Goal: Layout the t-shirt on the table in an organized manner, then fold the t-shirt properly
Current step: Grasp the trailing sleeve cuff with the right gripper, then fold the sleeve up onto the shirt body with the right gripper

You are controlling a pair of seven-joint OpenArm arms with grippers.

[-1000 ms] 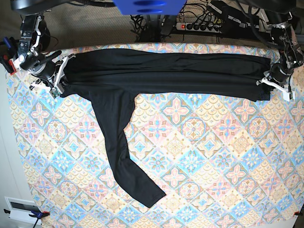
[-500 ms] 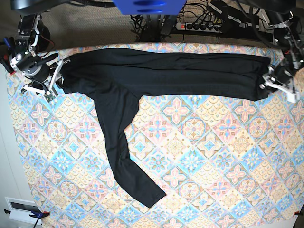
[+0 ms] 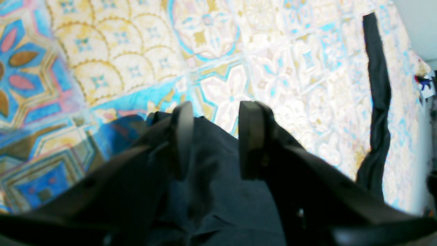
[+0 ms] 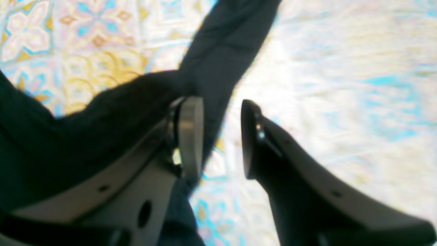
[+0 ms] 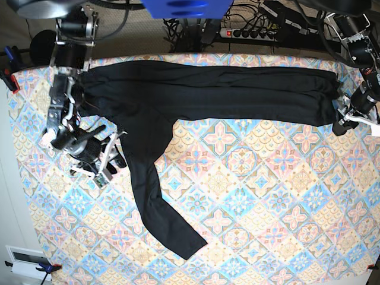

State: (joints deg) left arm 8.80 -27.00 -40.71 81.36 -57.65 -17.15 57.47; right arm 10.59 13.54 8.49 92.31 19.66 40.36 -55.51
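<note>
Both grippers (image 5: 107, 161) (image 5: 344, 122) open — t-shirt (image 5: 196, 89) between.

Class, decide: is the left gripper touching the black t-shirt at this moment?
Cannot tell. In the left wrist view the left gripper has open jaws over the t-shirt edge, with cloth behind the gap, but neither contact nor clearance shows plainly.

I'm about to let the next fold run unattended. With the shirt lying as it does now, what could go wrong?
1. One long sleeve trails diagonally toward the table's near edge; folding now could trap it crooked.
2. The right hand, open, hangs beside that sleeve's top; a sweep might drag it.
3. The left hand, open, sits over the t-shirt's end; lifting could snag fabric.
</note>
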